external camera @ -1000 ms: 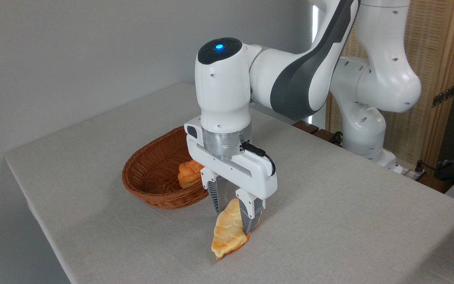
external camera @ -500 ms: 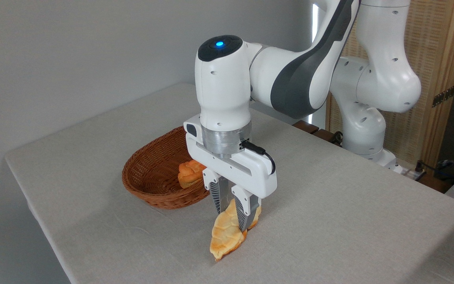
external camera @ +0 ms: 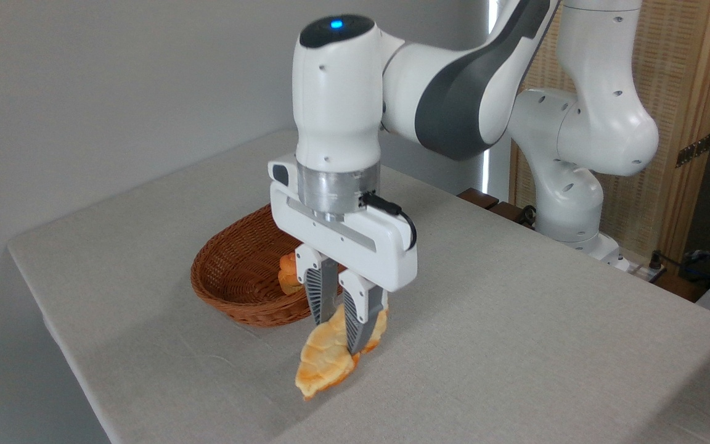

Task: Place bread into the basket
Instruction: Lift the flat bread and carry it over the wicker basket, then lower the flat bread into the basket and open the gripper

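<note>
Gripper (external camera: 335, 325) clamped on bread (external camera: 324, 361), loaf hanging tilted below the fingers, clear of counter (external camera: 515, 320), just beside wicker basket (external camera: 232, 277).

A: Count on the surface (external camera: 515, 320)?
B: 1 basket (external camera: 232, 277), toward the left edge. 1 bread (external camera: 324, 361) item: 1 small bun (external camera: 285, 279) inside the basket.
A: Arms?
B: 1 arm (external camera: 453, 92).
</note>
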Robot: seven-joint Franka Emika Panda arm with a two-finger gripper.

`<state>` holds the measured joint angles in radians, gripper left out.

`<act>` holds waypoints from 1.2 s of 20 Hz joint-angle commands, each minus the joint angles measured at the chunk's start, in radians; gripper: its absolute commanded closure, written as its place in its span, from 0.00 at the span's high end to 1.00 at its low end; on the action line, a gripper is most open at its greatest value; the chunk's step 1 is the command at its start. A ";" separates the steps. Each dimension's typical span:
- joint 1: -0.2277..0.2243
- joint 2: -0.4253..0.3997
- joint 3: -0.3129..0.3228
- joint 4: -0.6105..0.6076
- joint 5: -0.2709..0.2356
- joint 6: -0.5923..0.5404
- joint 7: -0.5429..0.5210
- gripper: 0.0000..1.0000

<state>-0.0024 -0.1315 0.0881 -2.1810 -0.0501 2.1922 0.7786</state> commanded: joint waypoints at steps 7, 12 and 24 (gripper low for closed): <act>-0.007 -0.036 -0.112 0.041 -0.125 -0.005 -0.013 0.45; -0.007 -0.048 -0.200 0.044 -0.166 -0.023 -0.058 0.45; -0.007 -0.043 -0.350 0.043 -0.152 -0.101 -0.202 1.00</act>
<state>-0.0112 -0.1672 -0.2487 -2.1390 -0.1981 2.1112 0.5993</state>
